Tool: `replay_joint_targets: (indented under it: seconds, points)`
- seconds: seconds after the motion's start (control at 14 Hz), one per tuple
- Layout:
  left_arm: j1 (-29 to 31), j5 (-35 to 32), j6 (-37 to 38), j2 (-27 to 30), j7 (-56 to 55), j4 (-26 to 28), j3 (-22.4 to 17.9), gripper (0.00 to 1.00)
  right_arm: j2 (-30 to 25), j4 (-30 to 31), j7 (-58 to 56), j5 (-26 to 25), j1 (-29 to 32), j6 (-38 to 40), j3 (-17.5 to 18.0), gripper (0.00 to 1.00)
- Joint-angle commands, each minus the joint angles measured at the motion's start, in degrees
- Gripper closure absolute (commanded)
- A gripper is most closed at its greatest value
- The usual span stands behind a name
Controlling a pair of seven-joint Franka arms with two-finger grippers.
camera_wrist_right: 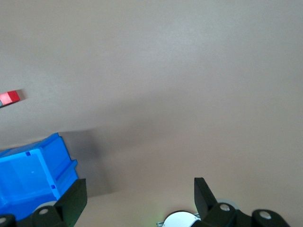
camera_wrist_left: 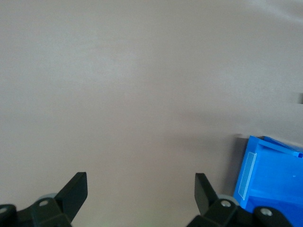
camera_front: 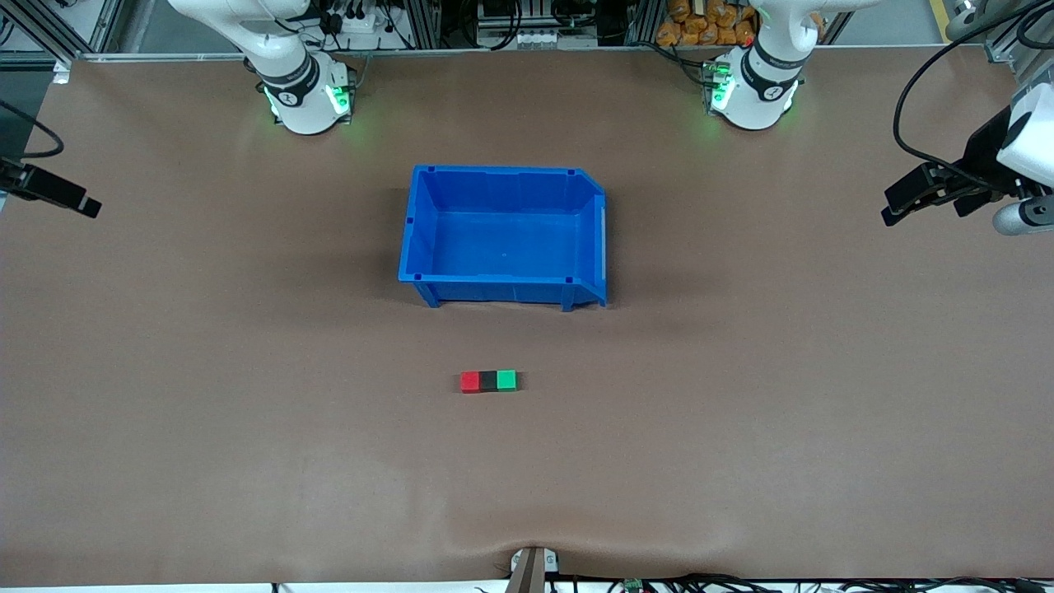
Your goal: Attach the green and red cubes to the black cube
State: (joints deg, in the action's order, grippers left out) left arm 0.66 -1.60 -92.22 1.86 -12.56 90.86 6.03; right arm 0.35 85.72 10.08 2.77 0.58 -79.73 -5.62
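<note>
This is a robotics lab. Two white robot arm bases [camera_front: 306, 95] with green lights stand at the frame's top on a brown-covered table [camera_front: 206, 371]. Aluminium framing [camera_front: 49, 29] and black cables [camera_front: 930, 91] line the upper edge.

black cube [camera_front: 489, 380] between red cube [camera_front: 470, 381] and green cube [camera_front: 506, 380], touching both, row nearer camera than bin [camera_front: 504, 236]

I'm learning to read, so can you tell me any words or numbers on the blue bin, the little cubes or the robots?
No readable text anywhere.
blue bin: no words; the pale label slot on its end looks blank.
red cube, black cube, green cube: plain, nothing written.
Robot bases at the table's edge: small dark marks, too small to read.
</note>
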Motion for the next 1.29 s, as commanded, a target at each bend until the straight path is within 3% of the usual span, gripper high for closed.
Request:
replay_joint_targets:
  seconds: [0.0,0.14,1.21]
  points:
    - [0.2,-1.1,0.9,-0.5,0.9,-1.2,0.2,0.00,-3.7,4.6,-2.7,-1.2,3.5,-2.0,2.6,0.00]
    - [0.2,-1.1,0.9,-0.5,0.9,-1.2,0.2,0.00,-3.5,4.6,-3.1,-1.6,5.2,-2.7,4.8,0.00]
    - [0.0,-1.2,0.9,-0.4,0.8,-1.2,0.6,0.00,-3.3,3.8,-7.6,-2.2,4.2,-1.5,4.9,0.00]
